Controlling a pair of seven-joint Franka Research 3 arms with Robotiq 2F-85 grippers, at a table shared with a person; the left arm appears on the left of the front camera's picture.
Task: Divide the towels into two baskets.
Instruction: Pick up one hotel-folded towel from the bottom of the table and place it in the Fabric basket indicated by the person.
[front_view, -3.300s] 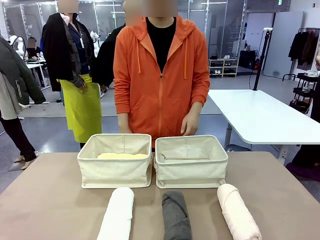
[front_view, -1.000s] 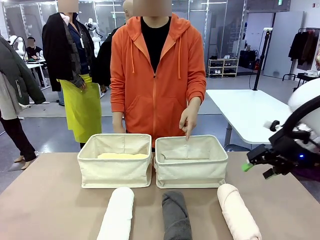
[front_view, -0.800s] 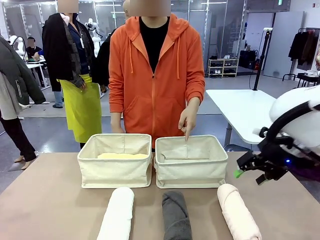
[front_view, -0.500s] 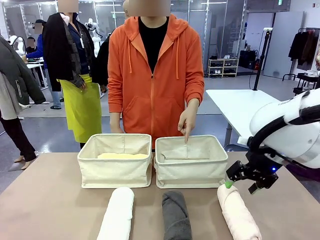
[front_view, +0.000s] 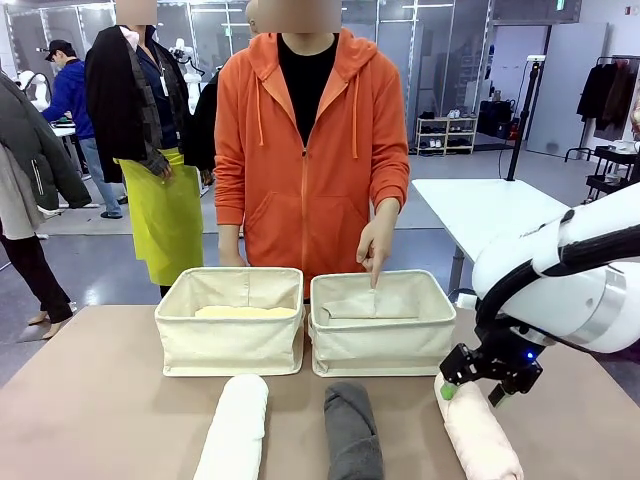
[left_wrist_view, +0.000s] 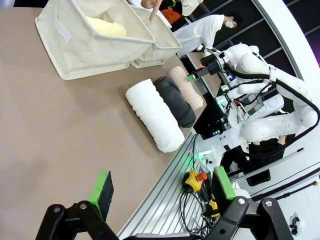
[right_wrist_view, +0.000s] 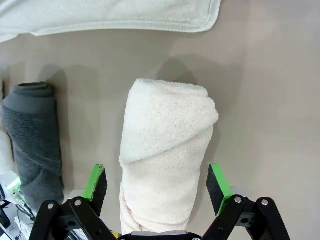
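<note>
Two cream baskets stand side by side: the left basket (front_view: 230, 345) holds the pale yellow towel (front_view: 245, 312), and a person's finger (front_view: 374, 272) points into the right basket (front_view: 382, 345). In front of them lie the white towel (front_view: 235, 430), the dark grey towel (front_view: 352, 432) and the pale pink towel (front_view: 482, 440). My right gripper (front_view: 472, 394) hangs open just above the pink towel's far end. In the right wrist view its fingers (right_wrist_view: 95, 182) straddle the pink towel (right_wrist_view: 167, 140). My left gripper (left_wrist_view: 162, 185) is open and holds nothing, well off to the side of the white towel (left_wrist_view: 152, 115).
The person in an orange hoodie (front_view: 310, 150) stands at the far edge behind the baskets. Bare brown tabletop (front_view: 100, 400) lies left of the white towel. Other people stand behind on the left, and a white table (front_view: 510, 230) stands at the back right.
My right arm has come in from the right and dropped down to the pink towel's far end, its gripper staying open. The person's hand keeps pointing into the right basket.
</note>
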